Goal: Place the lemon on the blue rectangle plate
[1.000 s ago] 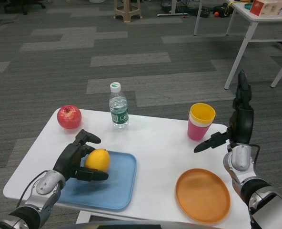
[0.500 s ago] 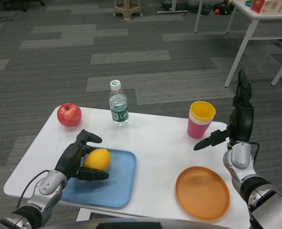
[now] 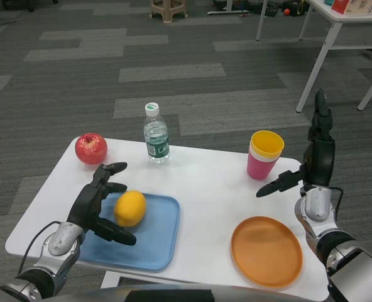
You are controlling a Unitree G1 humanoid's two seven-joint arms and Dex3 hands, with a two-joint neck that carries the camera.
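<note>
At the near left corner of the white table [image 3: 205, 189], the robot's left hand [image 3: 98, 204] hovers with its fingers spread wide and nothing in its grasp. The lemon [image 3: 130, 208] lies just beside it, at about three o'clock from the palm, cupped loosely between the upper and lower fingers; whether any fingertip touches the fruit cannot be told. The lemon rests on the blue rectangle plate [image 3: 154, 242], near the plate's far edge and toward its left half.

The fruit is a plain, smooth yellow oval, lying on its side with its long axis running roughly from seven to one o'clock.

At the table's right edge the right hand [image 3: 308, 170] is raised and empty, fingers apart, most pointing straight up and one stretched out toward nine o'clock.

On the table stand one lemon, one blue plate, one red apple [image 3: 91, 148] at eleven o'clock from the left hand, one clear water bottle [image 3: 155, 135] with a white cap at one o'clock, one round orange plate [image 3: 266, 251] at the near right, and two stacked cups [image 3: 264, 155], yellow nested in pink, at the far right.
</note>
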